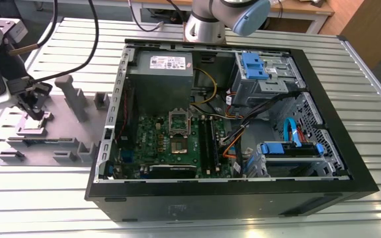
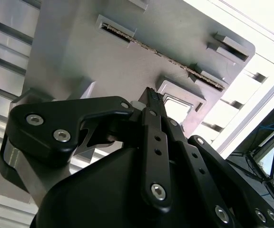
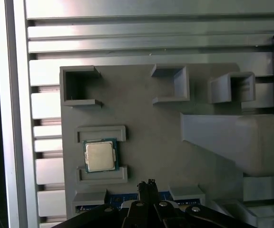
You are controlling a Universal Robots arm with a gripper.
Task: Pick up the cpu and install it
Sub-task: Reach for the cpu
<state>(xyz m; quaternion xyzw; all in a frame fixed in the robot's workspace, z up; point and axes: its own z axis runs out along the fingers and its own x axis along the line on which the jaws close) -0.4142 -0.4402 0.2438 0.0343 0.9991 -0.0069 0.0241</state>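
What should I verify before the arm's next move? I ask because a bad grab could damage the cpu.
1. cpu lying flat between its holder blocks: ok.
2. gripper empty: ok.
3. gripper centred over the cpu: not ok; in the first wrist view its tips sit off to one side.
4. Jaws open for the grab: not ok, they stand shut.
5. socket frame on the motherboard flipped up, socket bare: ok, as far as the exterior view shows.

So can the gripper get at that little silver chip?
Probably yes: the cpu lies uncovered in its grey holder, and the gripper hangs close beside it over the same plate.
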